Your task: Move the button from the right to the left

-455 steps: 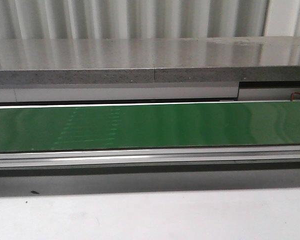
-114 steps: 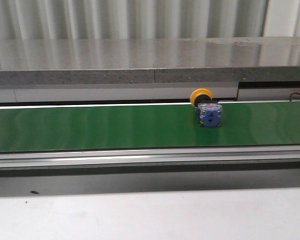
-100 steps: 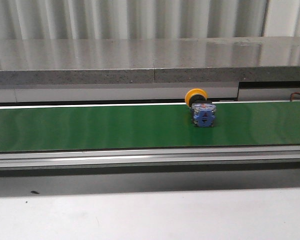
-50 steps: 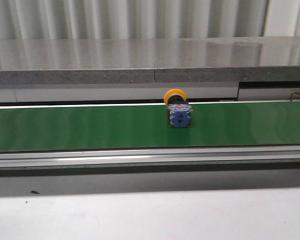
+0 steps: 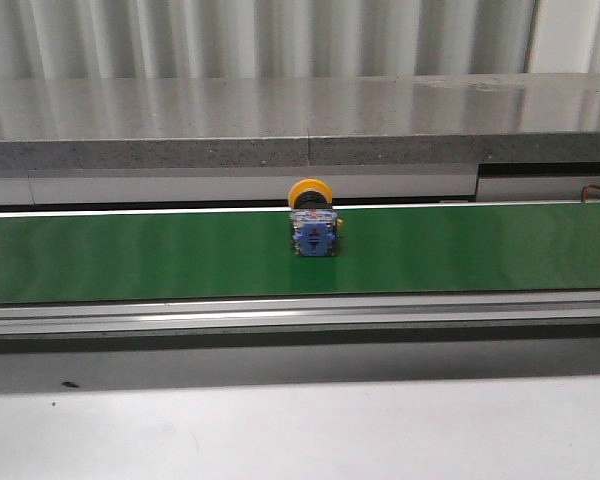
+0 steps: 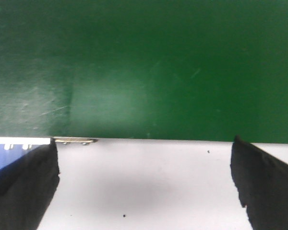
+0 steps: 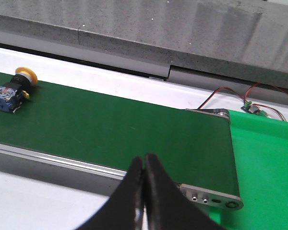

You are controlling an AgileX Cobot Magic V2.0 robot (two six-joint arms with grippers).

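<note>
While the button (image 5: 312,222) lies mid-belt (image 5: 130,255), my left claw (image 6: 144,187) waits wide to catch it; right claw (image 7: 144,184) pinched closed, empty.

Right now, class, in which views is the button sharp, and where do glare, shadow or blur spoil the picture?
Front view: the button is fairly sharp; pale glare streaks the grey counter. Right wrist view: button smaller but clear, the shut right claw dark at the edge. Left wrist view: no button; a hazy bright patch on the green belt, a soft shadow below, blurred dark left claw fingers.
</note>
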